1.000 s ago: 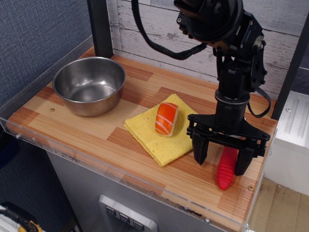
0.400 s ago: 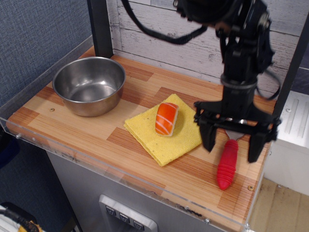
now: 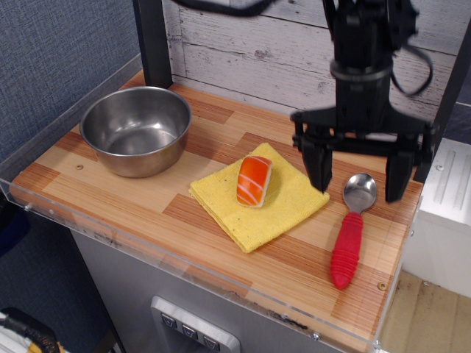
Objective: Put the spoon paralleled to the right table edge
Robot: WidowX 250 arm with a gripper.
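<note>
One red-handled, silver-bowled metal spoon (image 3: 349, 237) lay released parallel to the right table edge (image 3: 403, 254); the black gripper (image 3: 358, 176), fingers spread, had risen clear

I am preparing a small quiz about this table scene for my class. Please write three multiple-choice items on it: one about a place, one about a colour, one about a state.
1. Where does the orange-and-white sushi piece lie?
A. inside the round steel bowl
B. on the folded yellow cloth
C. on the bare wooden tabletop

2. What colour is the ribbed plastic handle of the silver-bowled spoon?
A. red
B. blue
C. green

3. In what state is the black claw?
A. shut on the spoon
B. shut on the cloth
C. open, above the spoon

Answers: 1 B, the sushi rests on the cloth. 2 A, the handle is bright red. 3 C, its fingers stand wide apart, with the spoon lying free on the table.
</note>
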